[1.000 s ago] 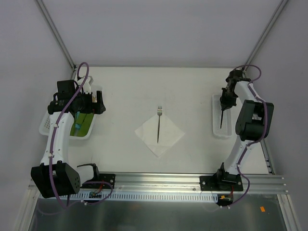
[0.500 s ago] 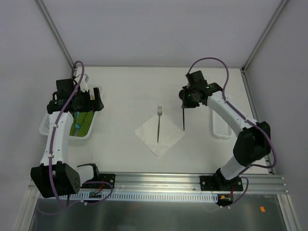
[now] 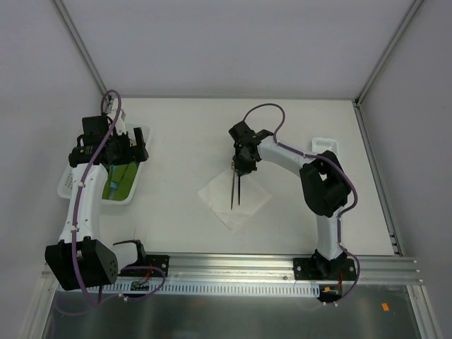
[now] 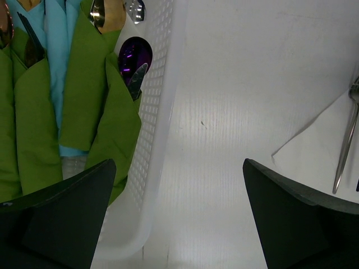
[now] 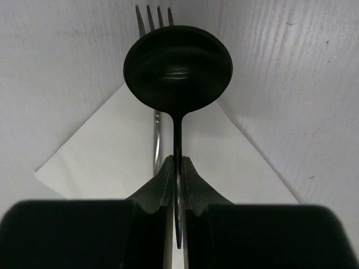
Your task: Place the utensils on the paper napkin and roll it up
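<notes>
Your right pincer (image 5: 177,168) is clamped on the stiff, slick spoon (image 5: 177,67) stem; left pincer (image 4: 179,224) gapes empty. The napkin (image 5: 106,154) looks flimsy: grab a corner.

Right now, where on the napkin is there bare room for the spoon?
The napkin is bare either side of the fork: the right wing, out to its right corner, and the left wing. The spoon, in the right gripper, hangs just right of the fork. Crowded: the centre line.
</notes>
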You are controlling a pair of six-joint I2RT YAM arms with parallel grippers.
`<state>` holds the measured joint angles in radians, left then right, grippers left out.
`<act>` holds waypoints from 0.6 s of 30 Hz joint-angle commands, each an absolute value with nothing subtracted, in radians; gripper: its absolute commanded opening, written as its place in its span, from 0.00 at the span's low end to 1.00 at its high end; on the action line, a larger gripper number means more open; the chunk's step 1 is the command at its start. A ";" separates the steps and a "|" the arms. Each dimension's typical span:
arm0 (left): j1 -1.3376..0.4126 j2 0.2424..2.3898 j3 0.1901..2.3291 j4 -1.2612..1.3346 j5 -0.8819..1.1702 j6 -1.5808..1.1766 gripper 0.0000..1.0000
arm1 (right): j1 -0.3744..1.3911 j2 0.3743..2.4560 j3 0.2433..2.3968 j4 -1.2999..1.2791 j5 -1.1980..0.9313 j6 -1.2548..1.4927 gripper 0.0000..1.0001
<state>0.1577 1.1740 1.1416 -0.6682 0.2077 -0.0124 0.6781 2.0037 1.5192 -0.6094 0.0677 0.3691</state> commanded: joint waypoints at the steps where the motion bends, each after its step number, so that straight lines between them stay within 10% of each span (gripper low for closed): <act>1: 0.160 1.158 1.143 -0.663 0.187 -0.032 0.99 | 0.675 2.016 1.594 -0.591 0.104 0.417 0.00; 18: 0.158 1.166 1.146 -0.663 0.156 -0.011 0.99 | 0.673 2.062 1.595 -0.591 0.069 0.414 0.00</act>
